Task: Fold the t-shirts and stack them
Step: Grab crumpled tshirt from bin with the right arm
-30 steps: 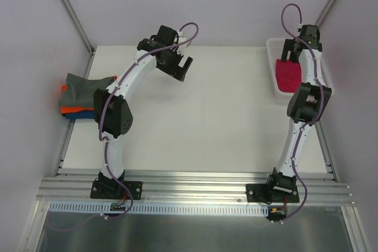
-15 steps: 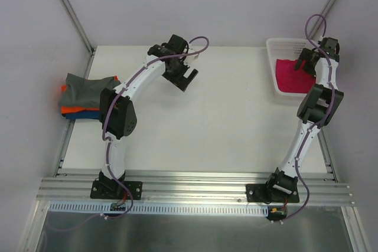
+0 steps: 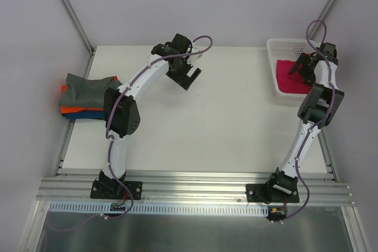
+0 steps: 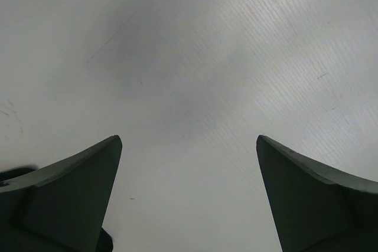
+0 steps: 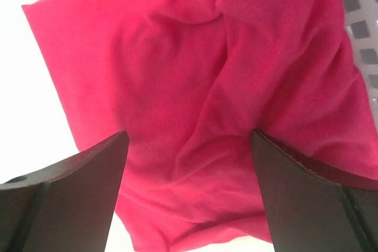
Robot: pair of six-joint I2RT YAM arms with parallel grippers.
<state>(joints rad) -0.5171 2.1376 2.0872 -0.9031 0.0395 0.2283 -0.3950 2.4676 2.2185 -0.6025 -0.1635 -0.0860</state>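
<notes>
A crumpled magenta-red t-shirt (image 3: pixel 289 79) lies in the white lattice basket (image 3: pixel 282 44) at the back right; it fills the right wrist view (image 5: pixel 195 87). My right gripper (image 3: pixel 299 66) hangs just above it, open and empty (image 5: pixel 189 163). A stack of folded t-shirts sits at the left table edge: grey (image 3: pixel 85 90) on top, orange (image 3: pixel 75 110) below, blue (image 3: pixel 80 116) under that. My left gripper (image 3: pixel 188 78) is open and empty above bare table at the back centre (image 4: pixel 189 163).
The basket wall (image 5: pixel 360 16) shows at the right of the right wrist view. A metal rail (image 3: pixel 195 186) runs along the near table edge. Grey walls enclose the table on three sides.
The right gripper has lowered toward the magenta-red shirt in the basket and hovers open over it. The left gripper has shifted slightly to the right.
</notes>
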